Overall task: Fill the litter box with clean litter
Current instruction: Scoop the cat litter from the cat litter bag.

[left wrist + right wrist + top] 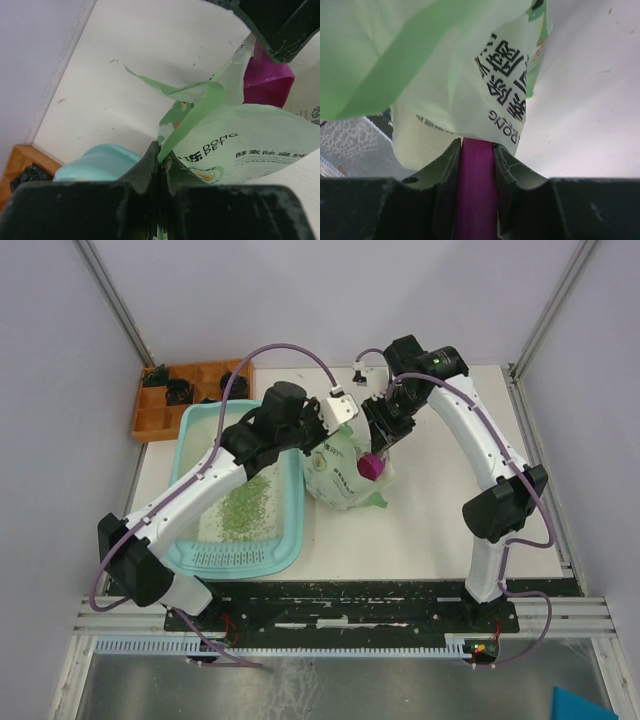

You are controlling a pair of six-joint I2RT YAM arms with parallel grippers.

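The light-teal litter box (190, 445) lies left of centre, grate strip at its near end. A patch of green litter (243, 506) lies inside it. The pale green printed bag (335, 475) stands just right of the box. My left gripper (160, 150) is shut on the bag's green top edge (192, 117); a corner of the litter box (97, 160) shows below. My right gripper (477, 145) is shut on the handle of the magenta scoop (476, 185). The scoop's bowl (370, 467) sits at the bag's mouth and also shows in the left wrist view (267, 82).
An orange compartment tray (160, 410) with dark items stands at the back left, behind the litter box. The white table (440, 510) stretches right of the bag. Grey walls enclose the back and sides. A black strip runs along the near edge.
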